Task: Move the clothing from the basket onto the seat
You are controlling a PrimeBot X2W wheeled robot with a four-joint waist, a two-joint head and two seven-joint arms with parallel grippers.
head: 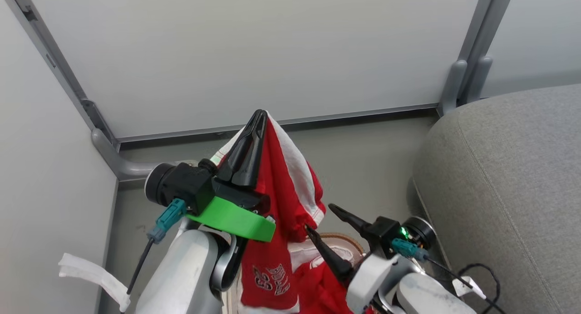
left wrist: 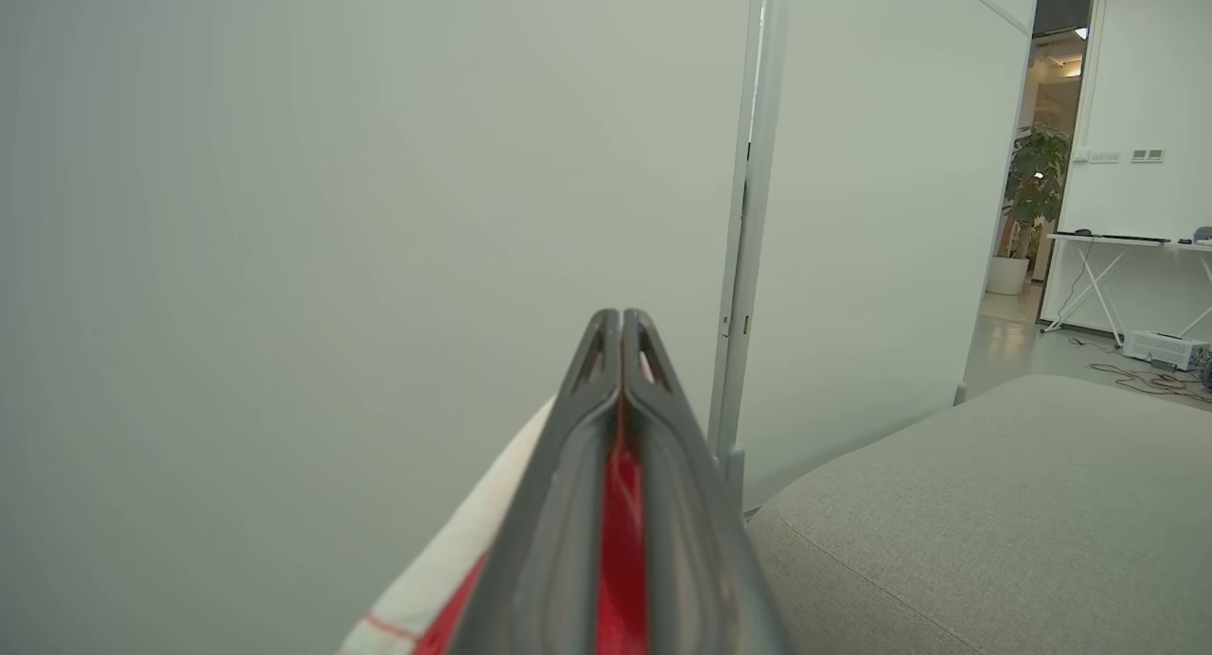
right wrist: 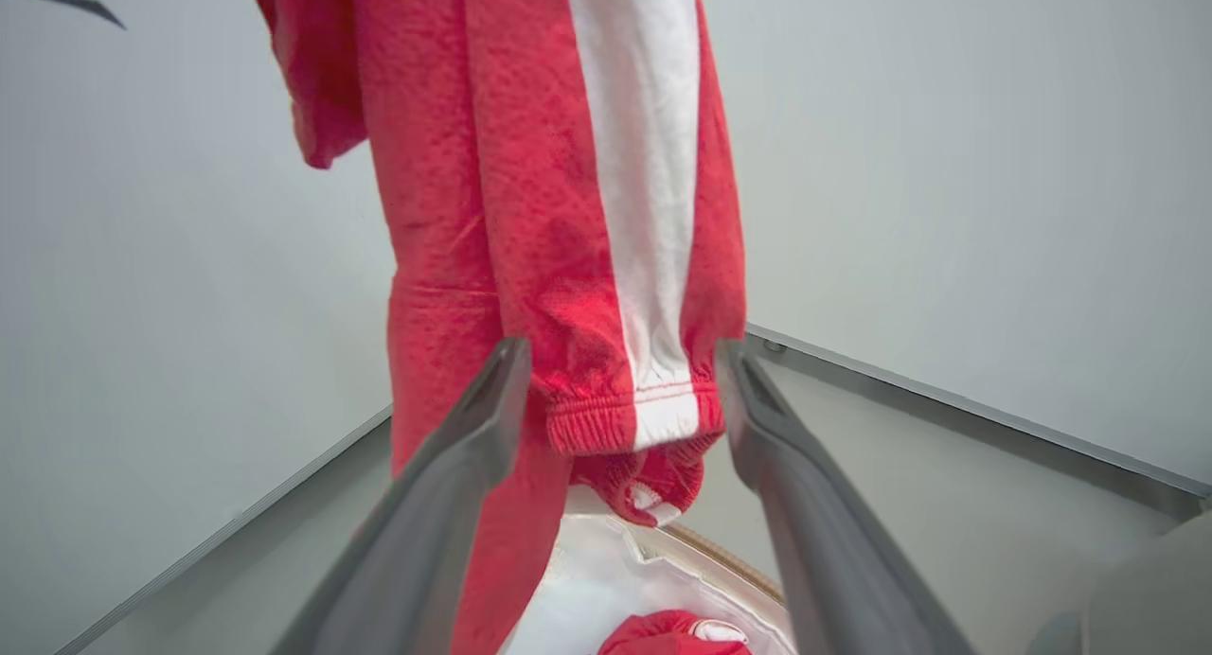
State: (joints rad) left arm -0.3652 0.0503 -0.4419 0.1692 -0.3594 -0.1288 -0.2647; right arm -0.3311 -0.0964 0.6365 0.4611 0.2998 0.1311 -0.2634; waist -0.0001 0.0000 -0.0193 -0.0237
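- Head view: my left gripper [head: 259, 115] is raised high in the middle, and its two long dark fingers are pressed together on the top of the red fabric clothing [head: 283, 182] with white stripes.
- The clothing hangs down from these fingers. Its lower part, with dark white-edged numbers and letters, reaches down between my two arms.
- My right gripper [head: 320, 218] is lower, with its fingers spread wide and holding nothing. The tips are just beside the lower edge of the hanging clothing.
- Under the clothing I see a piece of the brown woven-look rim of the oval white plastic basket [head: 343, 237].
- The large grey fabric-upholstered seat [head: 513, 178] with a rounded corner is at my right, apart from the clothing.
- Left wrist view: my left gripper [left wrist: 622, 320] is closed, and a thin line of the red clothing [left wrist: 620, 513] shows between the two fingers. A white part of it hangs at the left side of the fingers.
- Behind the fingers stands a pale flat wall panel [left wrist: 379, 210], and the grey seat [left wrist: 994, 513] lies low at the right.
- Right wrist view: my right gripper [right wrist: 622, 352] is wide open. The elastic cuff [right wrist: 606, 426] of the hanging clothing [right wrist: 492, 191] is between the two fingers, and I cannot tell if they touch it.
- Below, the basket [right wrist: 734, 568] shows its brown rim and white fabric liner [right wrist: 606, 589], with one more red garment [right wrist: 663, 634] lying inside.
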